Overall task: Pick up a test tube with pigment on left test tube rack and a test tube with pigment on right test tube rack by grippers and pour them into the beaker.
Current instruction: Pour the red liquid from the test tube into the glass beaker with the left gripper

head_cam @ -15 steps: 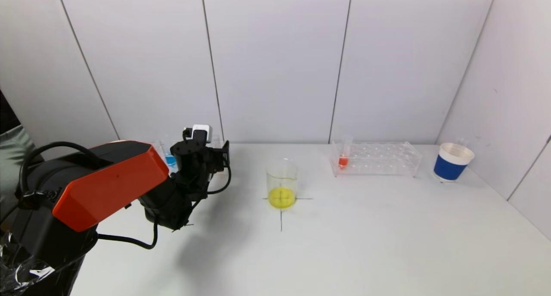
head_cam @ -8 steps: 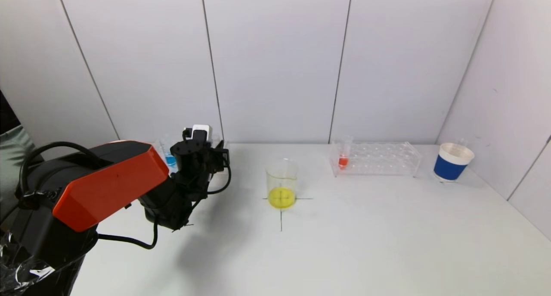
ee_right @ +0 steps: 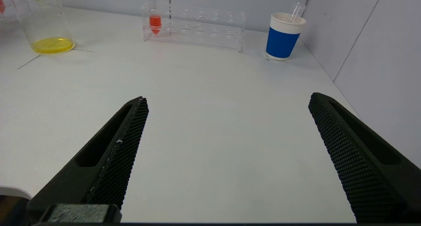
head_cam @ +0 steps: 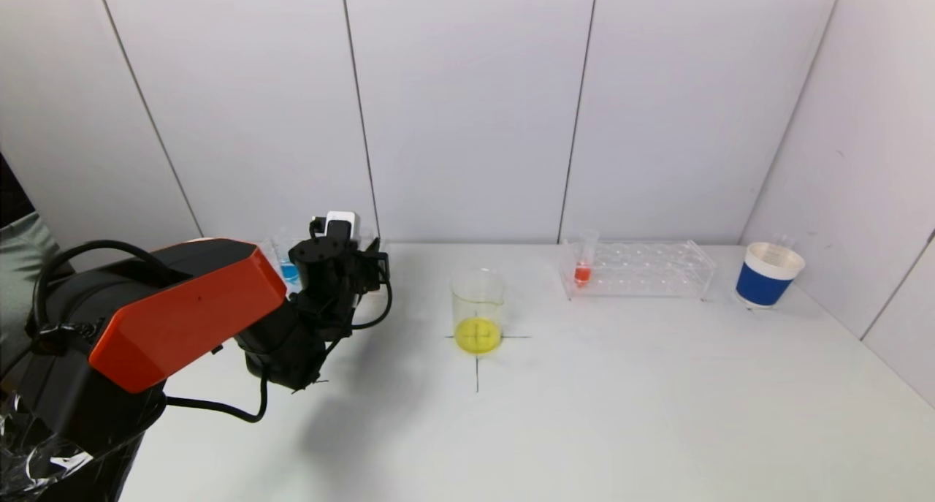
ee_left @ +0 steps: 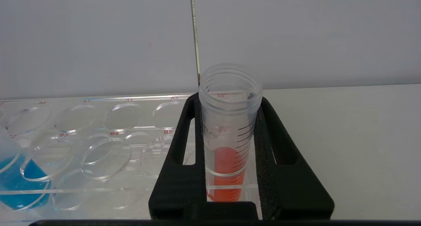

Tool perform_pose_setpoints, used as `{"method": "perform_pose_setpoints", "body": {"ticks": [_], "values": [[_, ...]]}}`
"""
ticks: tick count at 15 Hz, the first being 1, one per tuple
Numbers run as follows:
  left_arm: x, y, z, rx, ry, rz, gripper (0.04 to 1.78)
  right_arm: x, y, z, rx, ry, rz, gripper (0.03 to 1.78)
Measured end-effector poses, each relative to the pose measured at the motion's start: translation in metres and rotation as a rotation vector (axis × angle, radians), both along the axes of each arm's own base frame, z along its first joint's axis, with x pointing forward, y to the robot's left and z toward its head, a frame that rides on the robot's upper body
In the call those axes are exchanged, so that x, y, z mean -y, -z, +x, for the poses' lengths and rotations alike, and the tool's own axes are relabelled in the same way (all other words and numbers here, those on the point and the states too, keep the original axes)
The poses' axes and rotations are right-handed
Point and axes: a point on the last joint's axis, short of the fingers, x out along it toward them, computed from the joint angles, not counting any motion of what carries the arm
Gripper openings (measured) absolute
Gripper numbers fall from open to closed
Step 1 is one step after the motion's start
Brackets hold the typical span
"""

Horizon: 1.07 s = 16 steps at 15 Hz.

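At the left test tube rack, my left gripper is clamped on a clear graduated test tube, upright in an end slot with orange-red pigment at its bottom. Only the left wrist view shows this grip; from the head view my arm hides it. My right gripper hangs wide open, holding nothing, over the bare table.
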Motion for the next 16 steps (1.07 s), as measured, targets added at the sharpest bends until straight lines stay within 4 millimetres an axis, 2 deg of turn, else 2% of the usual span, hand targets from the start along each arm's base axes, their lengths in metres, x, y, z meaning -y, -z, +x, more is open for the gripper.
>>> {"method": "perform_pose_setpoints", "body": {"ticks": [6,16], "values": [[-0.001,-0.007,-0.001,0.010,-0.001,-0.003,0.44,0.000,0.000,0.000,0.000,0.000,0.000,1.77],[-0.002,-0.046,-0.008,0.057,0.000,-0.001,0.44,0.000,0.000,0.000,0.000,0.000,0.000,1.77]]}}
